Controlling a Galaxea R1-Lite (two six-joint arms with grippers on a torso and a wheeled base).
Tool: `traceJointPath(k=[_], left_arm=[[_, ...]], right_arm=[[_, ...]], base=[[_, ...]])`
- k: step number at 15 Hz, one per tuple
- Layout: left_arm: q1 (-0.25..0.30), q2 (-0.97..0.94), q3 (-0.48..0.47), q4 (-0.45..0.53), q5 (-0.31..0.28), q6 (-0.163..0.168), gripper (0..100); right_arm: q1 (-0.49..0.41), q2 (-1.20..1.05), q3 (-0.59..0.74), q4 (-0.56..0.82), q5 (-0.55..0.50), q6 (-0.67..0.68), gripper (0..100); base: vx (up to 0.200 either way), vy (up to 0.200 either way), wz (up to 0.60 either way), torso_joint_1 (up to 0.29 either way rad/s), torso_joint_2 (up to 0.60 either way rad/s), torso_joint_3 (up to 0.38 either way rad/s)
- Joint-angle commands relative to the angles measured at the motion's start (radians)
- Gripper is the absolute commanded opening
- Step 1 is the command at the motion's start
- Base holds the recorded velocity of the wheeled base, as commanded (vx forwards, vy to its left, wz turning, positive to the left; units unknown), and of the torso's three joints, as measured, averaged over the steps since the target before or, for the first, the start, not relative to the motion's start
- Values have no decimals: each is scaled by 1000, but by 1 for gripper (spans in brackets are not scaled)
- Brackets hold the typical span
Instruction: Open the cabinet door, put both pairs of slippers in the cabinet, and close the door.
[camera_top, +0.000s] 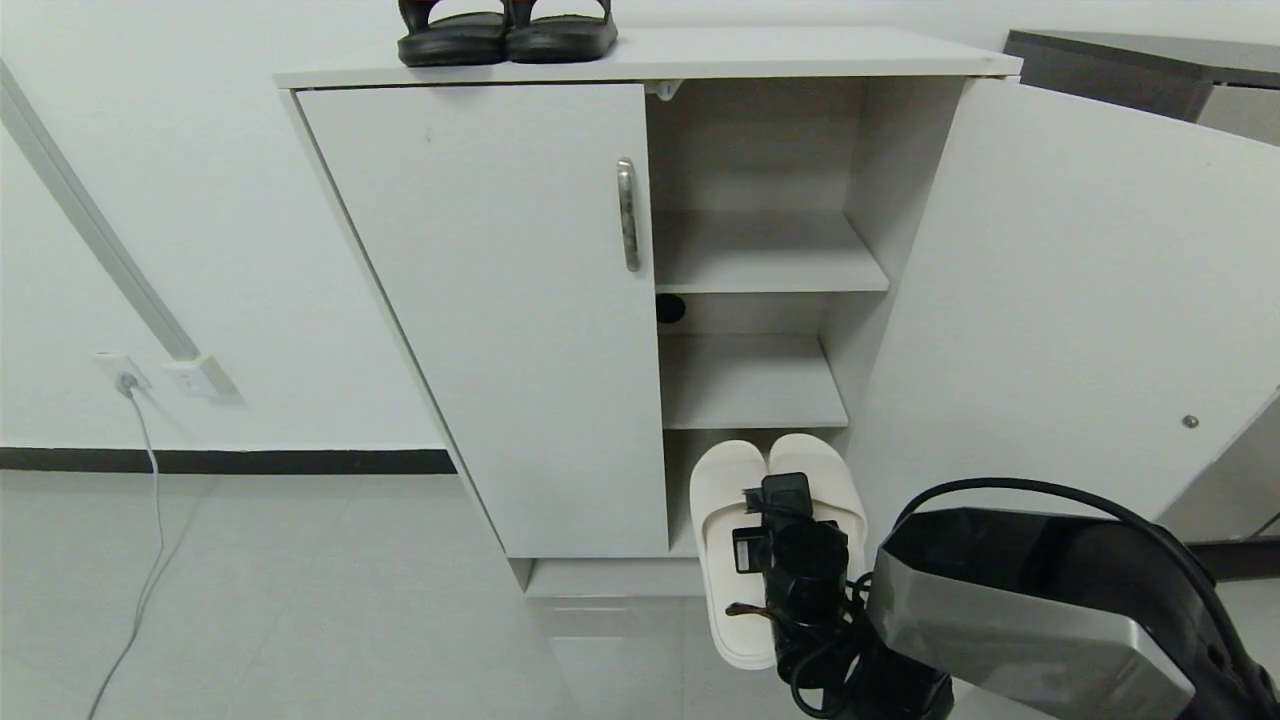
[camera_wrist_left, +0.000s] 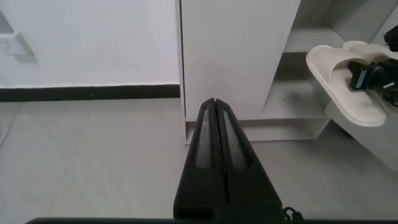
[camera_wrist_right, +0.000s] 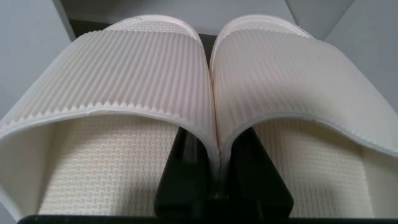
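The white cabinet (camera_top: 480, 300) is standing straight ahead of the jaws of the right gripper (camera_top: 787, 510). Its right-hand door (camera_top: 1060, 300) is hanging wide open just beside them, and its left-hand door is sitting shut. The pair of white slippers (camera_top: 725, 500) is riding side by side in those jaws, toes pointing towards the bottom compartment ahead and heels trailing out over the floor. The jaws are pinching the pair's two touching inner edges, one finger inside each slipper. The pair of black slippers (camera_top: 505, 35) is resting on the cabinet top, high above them. The left gripper (camera_wrist_left: 215, 118) is hovering over the floor, jaws pressed together on nothing, the shut door ahead.
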Motion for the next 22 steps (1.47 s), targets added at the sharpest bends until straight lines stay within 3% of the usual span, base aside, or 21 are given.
traceJointPath(k=[1, 10, 15, 20, 22], left_arm=[[0, 1, 0, 0, 0, 0, 0], [0, 1, 0, 0, 0, 0, 0], [0, 1, 0, 0, 1, -2, 0], [0, 1, 0, 0, 3, -2, 0], [0, 1, 0, 0, 3, -2, 0]], right_arm=[[-2, 1, 0, 0, 0, 0, 0], [0, 1, -3, 1, 0, 0, 0], [-22, 9, -43, 30, 41, -2, 0], [-71, 21, -247, 251, 94, 10, 0], [-80, 22, -350, 403, 121, 75, 0]], base=[[200, 0, 0, -7, 2, 2], [200, 0, 0, 4, 4, 0], [0, 0, 0, 0, 0, 0], [0, 0, 0, 0, 0, 0], [0, 0, 0, 0, 0, 0]])
